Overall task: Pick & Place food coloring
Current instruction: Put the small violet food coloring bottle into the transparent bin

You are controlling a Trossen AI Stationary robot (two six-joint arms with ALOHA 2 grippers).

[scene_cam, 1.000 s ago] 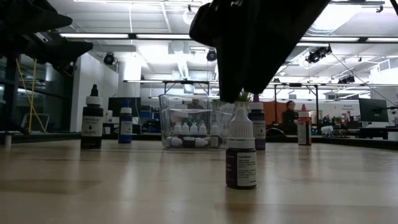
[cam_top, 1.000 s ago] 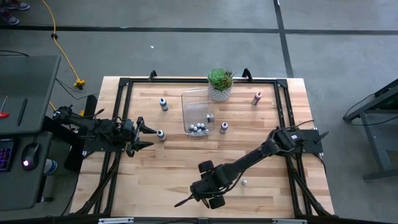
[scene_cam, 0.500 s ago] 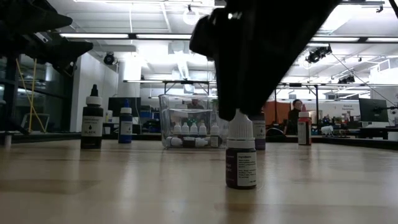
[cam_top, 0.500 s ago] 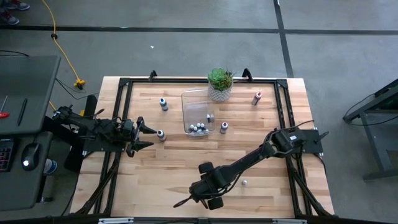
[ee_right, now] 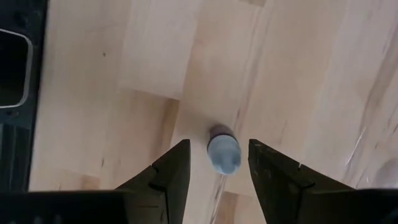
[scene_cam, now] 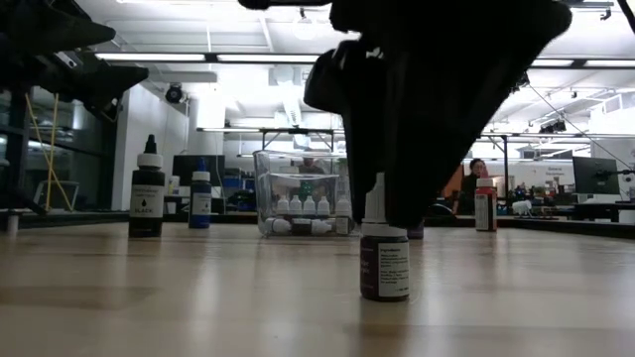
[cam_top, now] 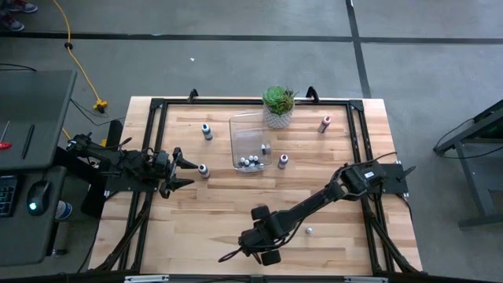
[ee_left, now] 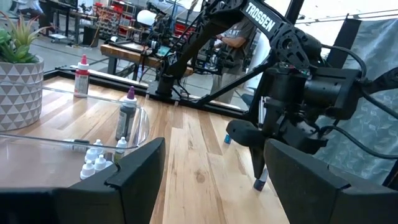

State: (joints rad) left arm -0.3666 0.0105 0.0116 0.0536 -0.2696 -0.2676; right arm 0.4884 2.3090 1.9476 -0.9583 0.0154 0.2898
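Wooden tabletop (cam_top: 204, 220) held a small bottle (ee_right: 223, 151); the right gripper (ee_right: 214, 163) hung over it, fingers apart, not gripping; left gripper (cam_top: 187, 172) open

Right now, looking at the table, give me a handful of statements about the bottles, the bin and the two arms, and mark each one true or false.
1. The right gripper hangs over a standing dropper bottle, its jaws open either side of the cap. True.
2. That bottle is already lifted off the table. False: its base stands on the wood.
3. The clear bin holds several small bottles. True.
4. The succulent sits inside the bin. False: it stands in its pot just beyond the bin.
5. The left gripper is clamped on a bottle. False: its jaws are open, holding nothing, near the table's left edge.
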